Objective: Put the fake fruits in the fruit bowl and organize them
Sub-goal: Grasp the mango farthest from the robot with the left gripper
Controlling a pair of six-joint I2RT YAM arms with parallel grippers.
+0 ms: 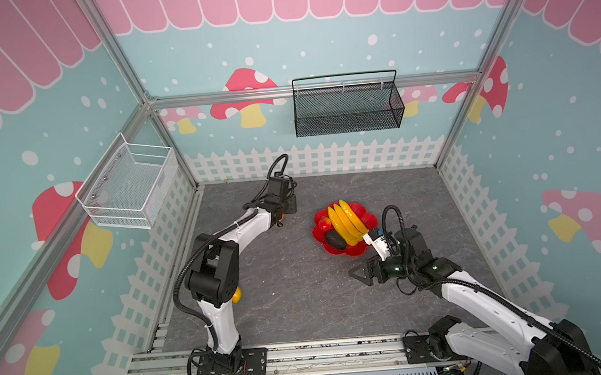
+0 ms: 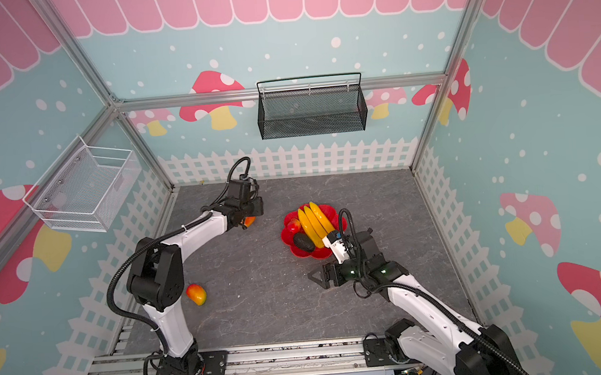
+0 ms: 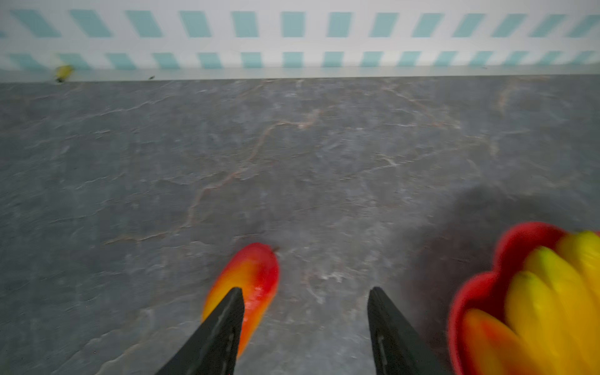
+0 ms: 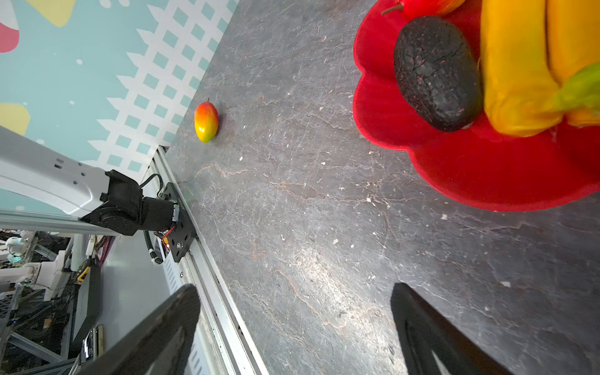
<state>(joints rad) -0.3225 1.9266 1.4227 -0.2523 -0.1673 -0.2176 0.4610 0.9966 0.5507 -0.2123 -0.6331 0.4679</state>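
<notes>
Right gripper [image 4: 294, 287] and left gripper [image 3: 306, 290]: jaws apart, empty. Fruit bowl [image 1: 354, 252], right of surface [image 1: 298, 286] centre, holds 1 banana bunch [image 1: 346, 219], 1 avocado [image 1: 335, 240], 1 mango [image 1: 325, 224]. 2 mangoes outside: mango [image 3: 256, 276] by left gripper, mango [image 2: 196, 294] near left edge.

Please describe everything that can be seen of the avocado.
The avocado is an oval, nearly black fruit with a bumpy, cracked, matt skin and tiny red specks. It lies on its side inside the fruit bowl, resting on the red surface, and it seems to touch the banana bunch.
</notes>
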